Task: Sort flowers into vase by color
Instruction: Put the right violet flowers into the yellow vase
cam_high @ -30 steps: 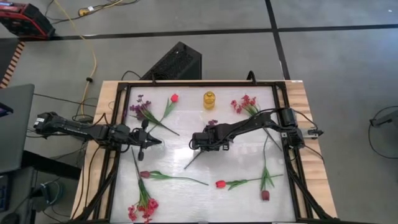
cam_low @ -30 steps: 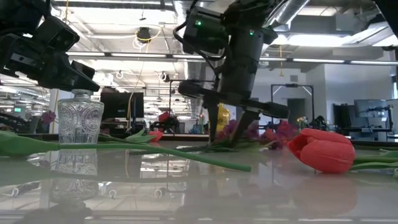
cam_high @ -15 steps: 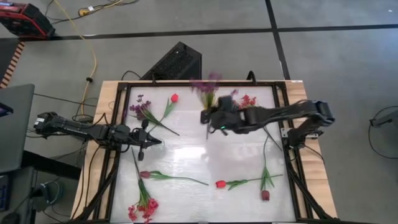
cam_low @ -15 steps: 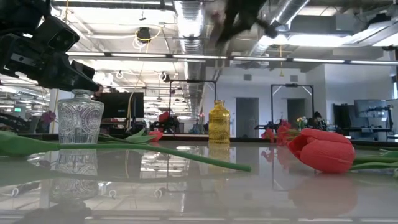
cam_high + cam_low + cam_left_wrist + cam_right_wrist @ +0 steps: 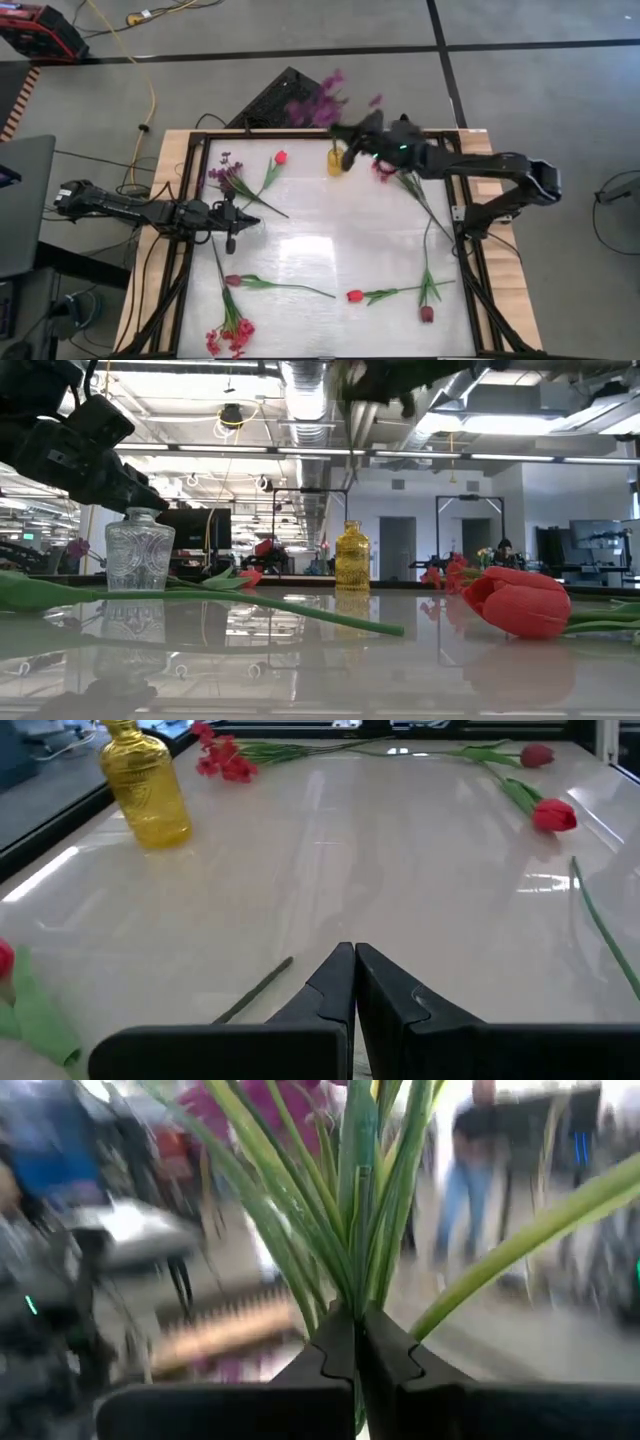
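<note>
We see the pale glossy surface [image 5: 330,255] with flowers scattered on it: purple and red near the far left, red tulips toward the near right, a pink-red cluster [image 5: 230,335] at the near left corner. The right gripper [image 5: 352,150], raised over the far edge above the yellow vase [image 5: 336,160], has its fingers [image 5: 335,1345] clenched on the green stems of a purple cluster [image 5: 315,100]. The left gripper [image 5: 232,222] hangs low at the left side, its fingers [image 5: 335,985] pressed together on nothing, beside a clear glass vase [image 5: 135,550].
</note>
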